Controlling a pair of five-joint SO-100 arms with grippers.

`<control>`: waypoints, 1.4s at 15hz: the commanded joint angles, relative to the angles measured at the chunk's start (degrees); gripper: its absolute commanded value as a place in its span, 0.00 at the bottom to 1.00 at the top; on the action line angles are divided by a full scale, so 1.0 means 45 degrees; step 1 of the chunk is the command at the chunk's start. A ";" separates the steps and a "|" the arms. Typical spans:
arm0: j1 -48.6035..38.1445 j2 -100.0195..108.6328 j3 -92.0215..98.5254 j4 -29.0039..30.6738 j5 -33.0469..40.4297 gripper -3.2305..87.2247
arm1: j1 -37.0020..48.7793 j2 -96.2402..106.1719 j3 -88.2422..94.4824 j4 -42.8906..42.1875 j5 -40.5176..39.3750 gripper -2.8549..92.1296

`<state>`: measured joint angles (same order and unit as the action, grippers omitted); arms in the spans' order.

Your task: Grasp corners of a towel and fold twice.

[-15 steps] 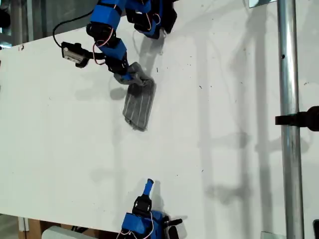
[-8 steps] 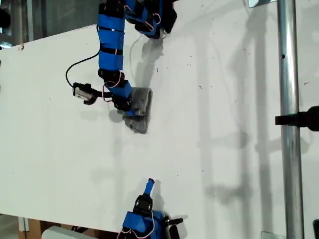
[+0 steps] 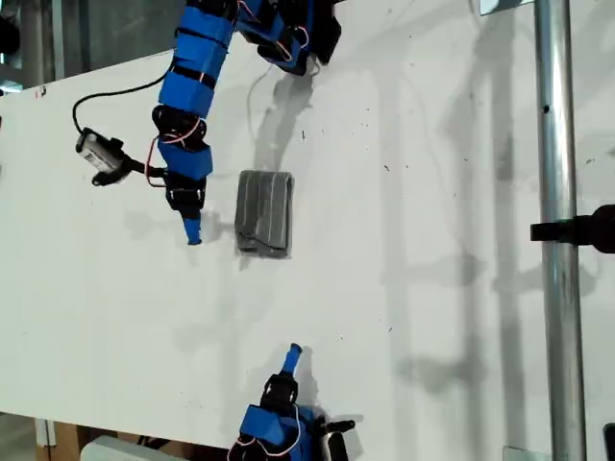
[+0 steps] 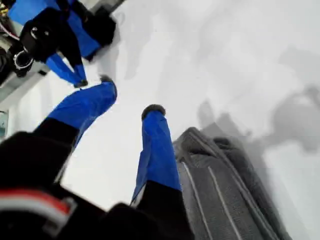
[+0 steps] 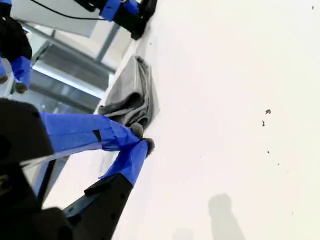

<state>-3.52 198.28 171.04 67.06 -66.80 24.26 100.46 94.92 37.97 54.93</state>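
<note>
Exterior view: folded towel [image 3: 264, 213] on white table [image 3: 432, 288].

Towel [image 4: 225, 195] well inside the frame (corners folded under, unseen)

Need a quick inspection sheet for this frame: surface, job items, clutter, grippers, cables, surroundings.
Surface: white table, a few small dark specks, otherwise bare.
Job's things: the towel lies folded into a compact grey striped rectangle, flat on the table, free of both grippers.
Clutter: nothing seen.
Grippers: my first gripper open, empty, beside the towel on the exterior view's left. My second gripper shut, empty, near the exterior view's bottom edge, well away from the towel.
Cables: black cable loops from the first arm to its wrist camera.
Surroundings: metal pole with a black clamp on the exterior view's right.
</note>
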 commanded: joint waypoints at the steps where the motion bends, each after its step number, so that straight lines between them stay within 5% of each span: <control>1: -0.0137 0.0117 0.0020 -0.0293 -0.0156 0.06 | 0.0469 0.2148 0.0781 0.2520 -0.0059 0.16; 3: -0.0293 0.0117 0.0586 -0.0684 -0.0137 0.07 | 0.0371 0.4746 0.4395 0.3242 0.0391 0.15; 5: -0.0293 0.0117 0.1309 -0.1211 0.0098 0.07 | 0.0078 0.8340 0.7754 0.3984 0.0879 0.03; 9: -0.0039 0.0117 0.1680 -0.1367 0.0195 0.06 | -0.0195 1.5879 1.2520 0.7285 0.3066 0.03; 12: 0.0098 0.0117 0.1699 0.0937 -0.2305 0.02 | 0.0039 1.9648 1.4551 1.0000 0.4785 0.03; 13: 0.0762 0.0098 0.1699 0.1523 -0.2109 0.02 | -0.0059 1.9570 1.5313 0.9785 0.5059 0.03; 15: 0.2656 0.0117 0.1699 0.1504 -0.1074 0.02 | -0.0742 1.9395 1.5762 0.9883 0.8301 0.08; 17: 0.3672 0.0117 0.1699 0.1484 0.2793 0.02 | -0.1973 1.9453 1.5762 0.9844 0.8535 0.17; 21: 0.3691 0.0117 0.1699 0.1484 0.2734 0.02 | -0.2480 1.9512 1.5723 1.0195 0.6797 0.17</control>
<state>12.39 198.46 178.42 73.65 -54.84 13.89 188.09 166.20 83.32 86.92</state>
